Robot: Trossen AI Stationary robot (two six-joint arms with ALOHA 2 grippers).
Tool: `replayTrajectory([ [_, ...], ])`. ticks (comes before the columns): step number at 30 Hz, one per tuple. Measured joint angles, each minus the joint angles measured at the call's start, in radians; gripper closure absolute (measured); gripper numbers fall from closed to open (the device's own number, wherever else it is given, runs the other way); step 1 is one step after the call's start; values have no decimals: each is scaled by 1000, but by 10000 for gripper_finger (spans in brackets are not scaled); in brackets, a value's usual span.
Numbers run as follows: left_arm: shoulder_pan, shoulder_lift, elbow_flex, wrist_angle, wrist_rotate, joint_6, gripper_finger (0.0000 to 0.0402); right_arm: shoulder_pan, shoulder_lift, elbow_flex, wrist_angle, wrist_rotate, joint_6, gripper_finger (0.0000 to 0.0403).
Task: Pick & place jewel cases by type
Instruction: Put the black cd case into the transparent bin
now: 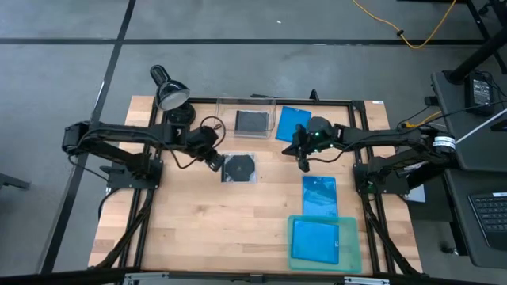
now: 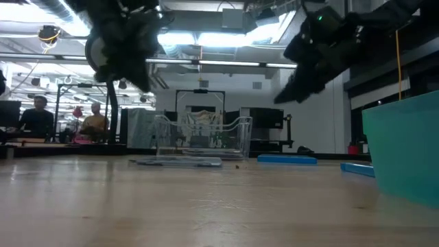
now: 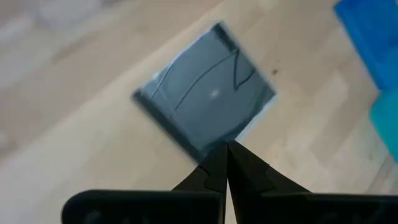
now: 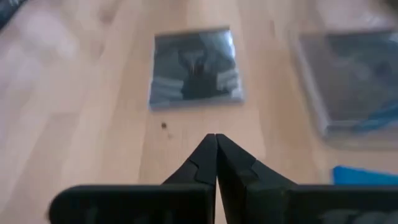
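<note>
Premises: open-plan robotics laboratory or workshop.
Noted: wooden bench point(image 1: 198, 222) in a black frame, desk lamp point(image 1: 168, 89) standing at its rear, yellow cable point(image 1: 412, 32) on grey flooring, laptop point(image 1: 485, 87) alongside; strip lighting, equipment racks and two seated persons point(image 2: 92, 122) beyond.

1. Ceiling strip lights point(image 2: 206, 41) glare behind both backlit, silhouetted arms.
2. Soft, even light falls on the table point(image 1: 198, 222).
3. Wrist views blur the square case point(image 3: 205, 99) and wood grain.
</note>
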Motion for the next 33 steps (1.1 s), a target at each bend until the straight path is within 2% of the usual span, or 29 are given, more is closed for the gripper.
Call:
replayTrajectory([
  [6, -27, -53, -136, 56, -1, -163, 398, 24, 154, 0, 26, 0, 2, 398],
  [12, -33, -77, -236, 209, 17, -252, 389, 59, 292, 34, 52, -9, 22, 394],
  [20, -32, -78, -319, 386, 36, -323, 306, 96, 455, 190, 25, -31, -7, 399],
  [27, -32, -70, -336, 395, -3, -337, 236, 98, 565, 313, -79, -35, -56, 394],
  [33, -32, -37, -336, 392, -36, -367, 208, 98, 625, 377, -119, -44, -83, 399],
])
